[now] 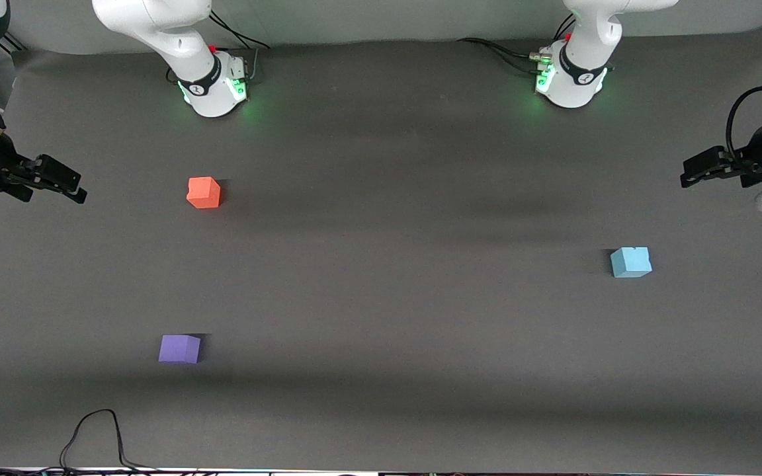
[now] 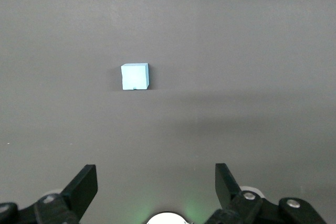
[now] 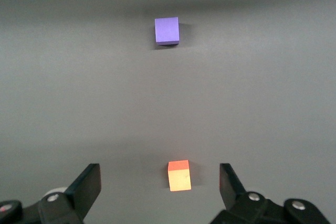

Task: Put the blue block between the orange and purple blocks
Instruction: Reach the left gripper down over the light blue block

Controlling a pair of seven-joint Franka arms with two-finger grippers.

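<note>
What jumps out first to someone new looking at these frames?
Three small cubes, far apart on the dark table: the orange block and, nearer the front camera, the purple block at the right arm's end, and the blue block alone toward the left arm's end. The left claw and right claw both hang open and empty at the table's ends, touching nothing.

No readable text, label, brand, number or sign on anything in view.
</note>
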